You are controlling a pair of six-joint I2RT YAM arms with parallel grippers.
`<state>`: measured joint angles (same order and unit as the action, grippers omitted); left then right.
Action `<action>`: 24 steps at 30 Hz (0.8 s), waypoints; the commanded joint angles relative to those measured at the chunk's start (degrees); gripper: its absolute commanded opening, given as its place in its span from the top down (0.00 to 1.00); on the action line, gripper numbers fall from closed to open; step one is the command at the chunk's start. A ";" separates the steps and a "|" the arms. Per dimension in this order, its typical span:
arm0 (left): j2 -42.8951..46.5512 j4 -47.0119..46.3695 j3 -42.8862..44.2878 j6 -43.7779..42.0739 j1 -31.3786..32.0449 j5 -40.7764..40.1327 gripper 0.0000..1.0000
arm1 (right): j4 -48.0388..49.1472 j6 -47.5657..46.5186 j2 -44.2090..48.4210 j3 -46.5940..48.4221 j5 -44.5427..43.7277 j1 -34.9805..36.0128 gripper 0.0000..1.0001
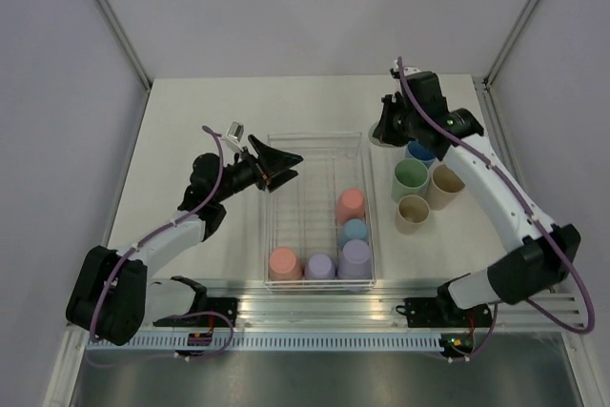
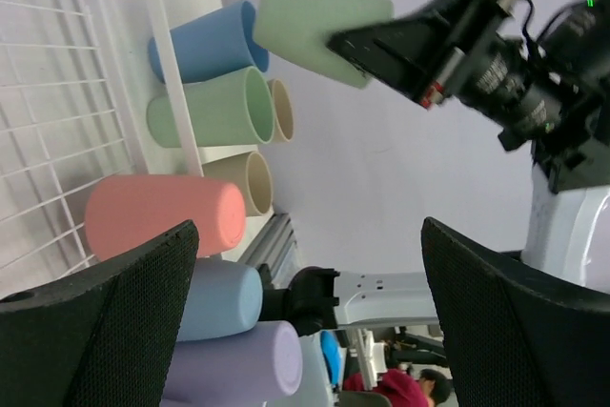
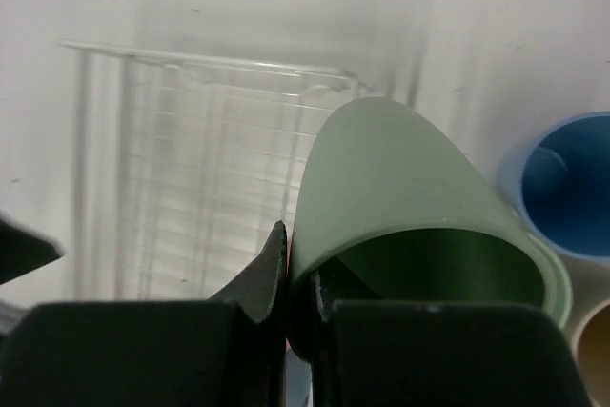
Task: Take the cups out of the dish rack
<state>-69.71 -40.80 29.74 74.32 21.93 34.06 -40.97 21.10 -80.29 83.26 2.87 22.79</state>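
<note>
By the dish rack [image 1: 300, 216], left end effector [image 1: 291, 169] wide; right end effector [image 3: 291, 274] tight on green cup [image 3: 400, 178]

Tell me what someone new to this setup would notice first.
Probably the pale green cup held aloft, rim pinched in the right jaws, off the far right corner of the white wire dish rack. Five pastel cups crowd the rack's near end, and four more cups stand just outside it on the right. The left jaws gape wide over its far left corner.
</note>
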 commanded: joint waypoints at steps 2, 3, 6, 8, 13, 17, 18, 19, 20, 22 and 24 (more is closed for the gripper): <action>5.02 17.38 7.42 -14.54 0.04 -0.92 0.00 | -12.63 -5.63 -13.27 11.38 -8.76 -0.81 0.99; 5.37 22.90 8.49 -18.39 0.04 -1.45 0.00 | -14.64 -5.90 -15.40 13.13 -8.85 -0.81 0.99; 6.52 32.14 12.44 -25.25 0.30 -3.21 0.00 | -16.42 -6.34 -22.26 18.06 -9.64 -0.81 0.99; 5.73 35.07 14.90 -27.90 0.65 -3.48 0.00 | -17.29 -6.42 -26.21 20.17 -10.25 -0.81 0.99; 1.87 46.48 20.35 -37.31 4.59 -7.15 0.00 | -19.23 -6.60 -32.03 21.33 -12.45 -0.81 0.99; -3.66 53.00 26.67 -43.46 10.31 -14.36 0.00 | -18.36 -6.60 -34.31 20.45 -12.19 -0.81 0.99; -4.46 54.06 27.65 -45.39 11.45 -15.68 0.00 | -18.36 -6.69 -34.75 20.53 -11.93 -0.81 0.99; -5.25 54.68 28.53 -46.19 13.38 -18.22 0.00 | -18.36 -6.69 -35.11 20.71 -11.84 -0.73 0.99; -6.13 55.81 30.10 -46.98 14.36 -19.81 0.00 | -18.36 -6.69 -35.72 20.80 -11.84 -0.73 0.99; -7.98 56.61 31.34 -48.83 16.20 -22.88 0.00 | -18.18 -6.60 -36.16 20.80 -11.93 -0.81 0.97; -9.47 57.58 32.92 -50.32 17.43 -24.65 0.00 | -18.18 -6.77 -36.86 21.06 -12.19 -0.73 0.88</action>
<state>-77.82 13.21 58.72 30.63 37.91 16.27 -58.30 14.98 -116.38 101.95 -7.68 21.80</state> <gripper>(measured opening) 0.994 0.111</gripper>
